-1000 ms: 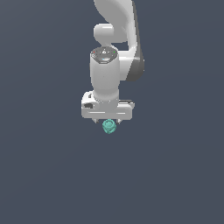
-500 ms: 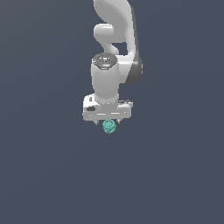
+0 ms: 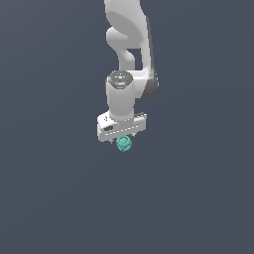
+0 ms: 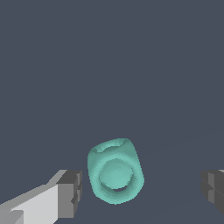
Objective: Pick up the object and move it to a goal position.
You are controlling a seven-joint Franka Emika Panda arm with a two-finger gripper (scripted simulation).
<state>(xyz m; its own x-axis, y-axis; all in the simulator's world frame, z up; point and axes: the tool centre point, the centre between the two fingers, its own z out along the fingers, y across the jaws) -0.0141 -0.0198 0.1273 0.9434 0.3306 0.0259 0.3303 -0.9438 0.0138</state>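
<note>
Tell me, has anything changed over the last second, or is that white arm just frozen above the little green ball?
Barely anything. The arm's upper joints shifted slightly, and the hand looks a touch lower in the exterior view. The teal ball sits in the same place just under the hand. In the wrist view it lies between the fingers with gaps on both sides, so nothing is gripped.

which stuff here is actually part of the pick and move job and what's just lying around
Part of the job:
- teal-green ball, sitting between the fingers but with a gap on each side
- gripper, open around it, under the white arm

Just lying about:
- nothing else shows in either view, only the plain dark grey background
</note>
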